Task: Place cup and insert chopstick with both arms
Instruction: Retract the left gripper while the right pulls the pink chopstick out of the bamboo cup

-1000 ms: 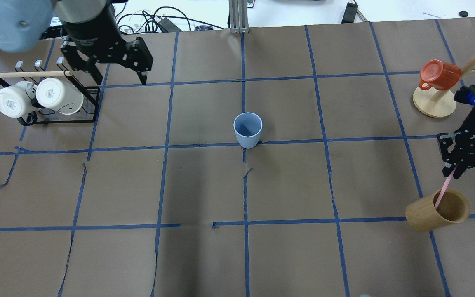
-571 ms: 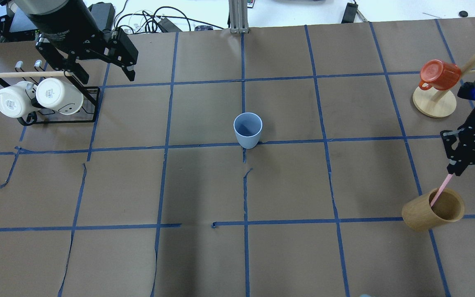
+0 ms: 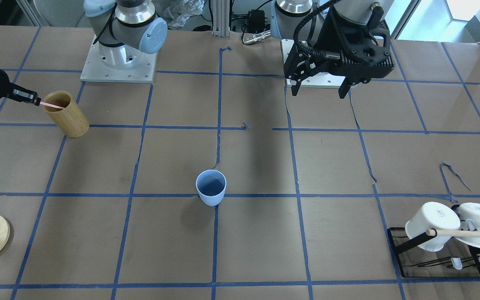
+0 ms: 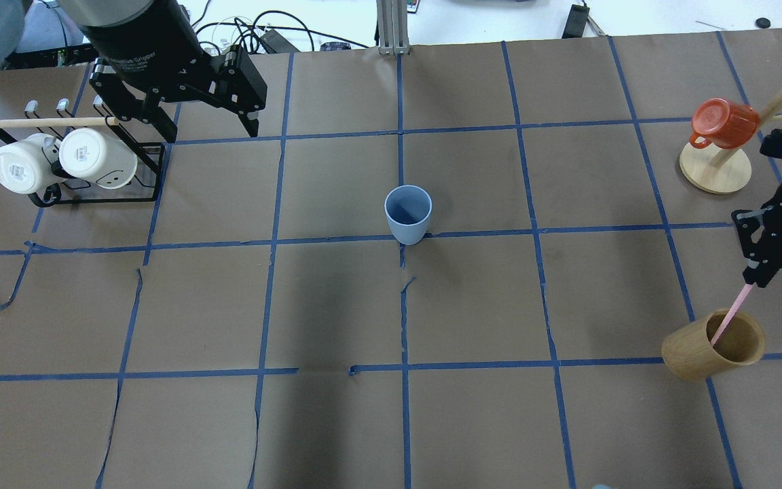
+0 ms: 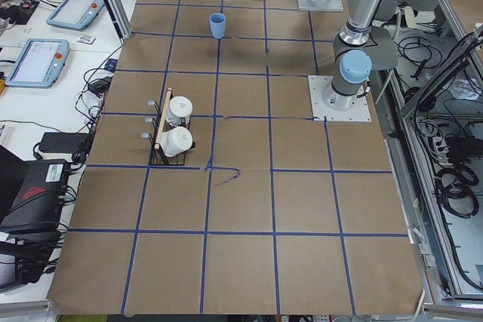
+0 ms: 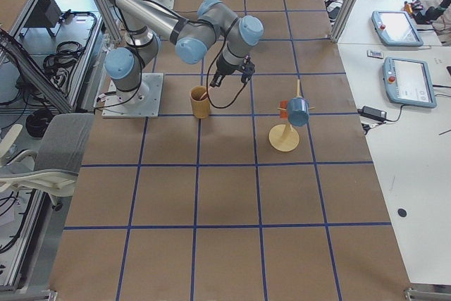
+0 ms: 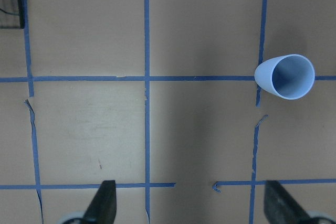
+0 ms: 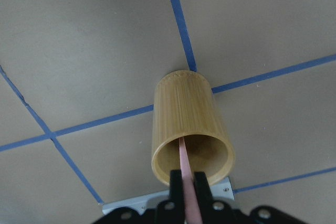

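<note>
The light-blue cup (image 4: 407, 214) stands upright and empty at the table's middle; it also shows in the front view (image 3: 211, 187) and the left wrist view (image 7: 286, 76). My left gripper (image 4: 210, 131) is open and empty, high above the table's far left, well away from the cup. My right gripper (image 4: 752, 277) is shut on the top of the pale-pink chopstick (image 4: 727, 319). The stick's lower end sits inside the tan wooden cylinder (image 4: 713, 345). The right wrist view shows the chopstick (image 8: 185, 169) running from the fingers into the cylinder (image 8: 191, 124).
A black rack (image 4: 102, 197) with two white mugs (image 4: 96, 157) and a wooden rod (image 4: 48, 123) stands at the far left, well below my left gripper. A red mug (image 4: 723, 123) hangs on a wooden tree (image 4: 715, 170) at the far right.
My left gripper swung left, then back to the right, staying open. My right gripper moved slightly up and away from the wooden cylinder, so more of the chopstick shows above its rim.
</note>
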